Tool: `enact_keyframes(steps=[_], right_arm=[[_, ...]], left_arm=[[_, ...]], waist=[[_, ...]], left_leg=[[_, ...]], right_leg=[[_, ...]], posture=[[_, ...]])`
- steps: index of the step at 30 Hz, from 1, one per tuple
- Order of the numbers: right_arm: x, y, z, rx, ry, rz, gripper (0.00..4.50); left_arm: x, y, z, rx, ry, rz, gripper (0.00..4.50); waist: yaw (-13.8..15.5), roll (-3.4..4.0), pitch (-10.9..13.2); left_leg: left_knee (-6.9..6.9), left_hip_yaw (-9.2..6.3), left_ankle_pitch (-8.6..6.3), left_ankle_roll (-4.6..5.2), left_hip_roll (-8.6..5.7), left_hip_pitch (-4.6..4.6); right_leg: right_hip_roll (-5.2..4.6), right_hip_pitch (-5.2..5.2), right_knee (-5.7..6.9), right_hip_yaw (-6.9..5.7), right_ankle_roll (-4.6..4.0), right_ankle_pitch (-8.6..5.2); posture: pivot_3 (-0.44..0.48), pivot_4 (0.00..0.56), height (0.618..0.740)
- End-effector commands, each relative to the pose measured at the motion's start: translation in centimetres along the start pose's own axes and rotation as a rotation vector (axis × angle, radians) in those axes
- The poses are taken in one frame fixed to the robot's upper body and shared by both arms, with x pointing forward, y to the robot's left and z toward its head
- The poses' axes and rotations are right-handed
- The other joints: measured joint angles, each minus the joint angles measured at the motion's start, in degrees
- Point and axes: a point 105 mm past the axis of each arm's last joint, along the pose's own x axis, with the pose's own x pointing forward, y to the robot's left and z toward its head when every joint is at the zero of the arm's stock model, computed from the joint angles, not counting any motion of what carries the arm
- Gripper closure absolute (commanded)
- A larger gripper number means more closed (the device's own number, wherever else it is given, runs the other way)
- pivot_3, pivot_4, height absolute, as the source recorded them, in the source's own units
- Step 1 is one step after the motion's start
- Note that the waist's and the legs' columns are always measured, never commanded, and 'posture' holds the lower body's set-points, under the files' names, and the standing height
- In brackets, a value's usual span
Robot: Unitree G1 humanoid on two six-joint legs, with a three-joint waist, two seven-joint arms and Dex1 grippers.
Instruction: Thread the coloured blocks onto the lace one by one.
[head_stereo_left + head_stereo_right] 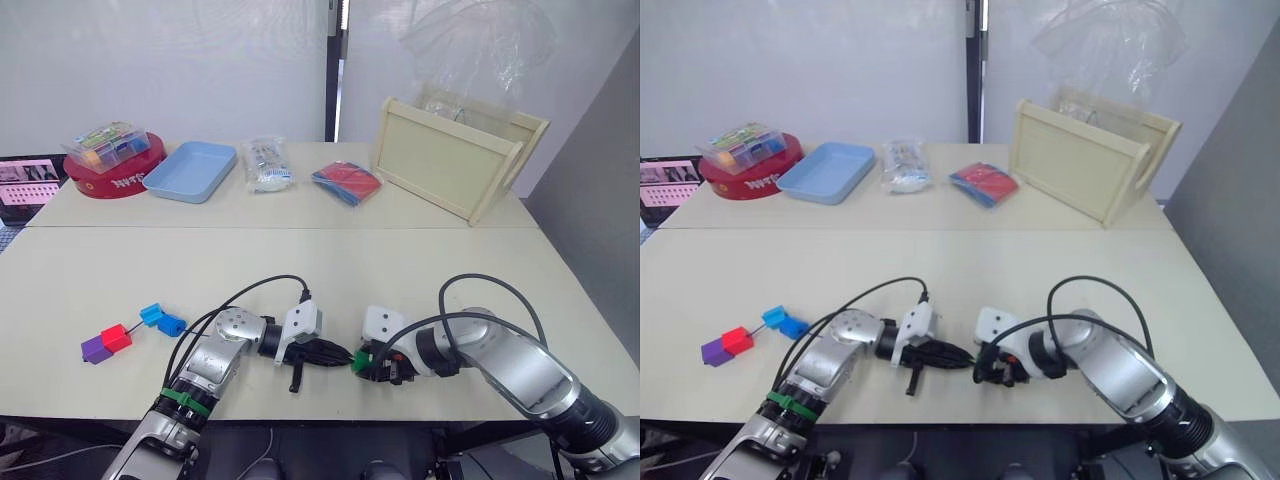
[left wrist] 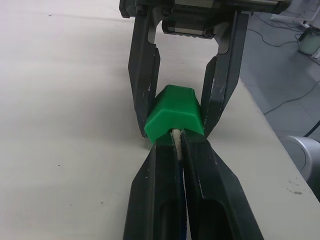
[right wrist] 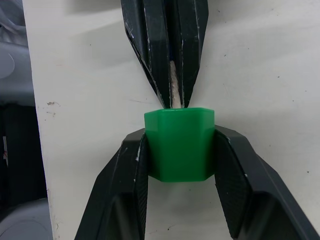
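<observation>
My right gripper [image 1: 368,362] is shut on the green block [image 3: 179,144], holding it just above the table's front edge. My left gripper [image 1: 345,355] is shut on the lace [image 2: 177,141], whose pale stiff tip meets the face of the green block. The two grippers point at each other, tip to tip. To the far left on the table lie the light blue block [image 1: 151,314] and darker blue block [image 1: 171,325] side by side, and the red block [image 1: 117,338] next to the purple block [image 1: 95,349].
At the back of the table stand a red round tin [image 1: 110,175] with a clear box [image 1: 103,141] on it, a light blue tray [image 1: 192,170], a clear packet [image 1: 266,165], a red-and-blue packet [image 1: 346,182] and a wooden box with an open top.
</observation>
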Motion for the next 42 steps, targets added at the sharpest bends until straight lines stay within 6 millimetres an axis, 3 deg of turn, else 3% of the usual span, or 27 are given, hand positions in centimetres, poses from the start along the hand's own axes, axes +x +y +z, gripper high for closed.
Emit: enact_keyframes(steps=[1,13,20,21,30,34,42], right_arm=[[0.4,0.5,1.0,-0.031,-0.038,0.018,3.16],[0.8,0.5,1.3,-0.039,-0.041,0.030,3.16],[0.7,0.4,1.6,-0.045,-0.042,0.034,3.16],[0.7,0.4,1.6,-0.046,-0.042,0.035,3.16],[0.8,0.5,1.6,-0.045,-0.043,0.041,3.16],[0.8,0.4,1.7,-0.046,-0.042,0.041,3.16],[0.9,0.4,1.8,-0.050,-0.043,0.042,3.16]], left_arm=[[0.9,-0.2,0.1,0.060,0.013,-0.020,4.50],[0.8,-0.3,-0.5,0.052,0.024,-0.015,4.50],[-0.9,-0.9,0.4,0.093,0.085,-0.034,2.15],[-1.3,-0.9,0.5,0.094,0.092,-0.031,2.14],[-3.9,-0.9,-0.4,0.096,0.165,0.025,2.14],[-4.1,-0.8,-0.5,0.090,0.172,0.032,2.14],[-3.9,-0.6,-0.7,0.077,0.161,0.044,4.50]], waist=[[0.01,0.00,-0.01],[-0.02,-0.01,-0.04],[-0.67,-0.01,-0.04],[-0.75,-0.01,-0.04],[-0.69,-0.01,-0.04],[-0.58,-0.01,-0.04],[-0.56,-0.01,-0.04]], left_leg=[[0.00,0.00,0.00,0.00,0.00,0.00],[0.08,-0.01,0.00,0.00,0.00,0.04],[0.07,-0.03,-0.01,0.01,0.03,0.06],[0.07,-0.03,-0.01,0.01,0.03,0.05],[0.06,-0.05,-0.01,0.01,0.03,0.05],[0.06,-0.05,-0.01,0.01,0.03,0.05],[0.06,-0.05,-0.01,0.01,0.03,0.04]], right_leg=[[0.00,0.00,0.00,0.00,0.00,0.00],[0.00,0.06,0.04,-0.01,0.00,0.00],[0.04,0.04,0.09,0.00,0.00,0.00],[0.05,0.04,0.09,0.00,0.00,0.00],[0.04,0.04,0.09,-0.01,0.00,0.00],[0.04,0.03,0.09,-0.01,0.00,0.00],[0.04,0.04,0.09,-0.01,0.00,0.00]], posture=[[0.000,0.150,0.740],[0.000,0.150,0.740],[0.000,0.150,0.740],[0.000,0.150,0.740],[0.000,0.150,0.740],[0.000,0.150,0.740],[0.000,0.150,0.740]])
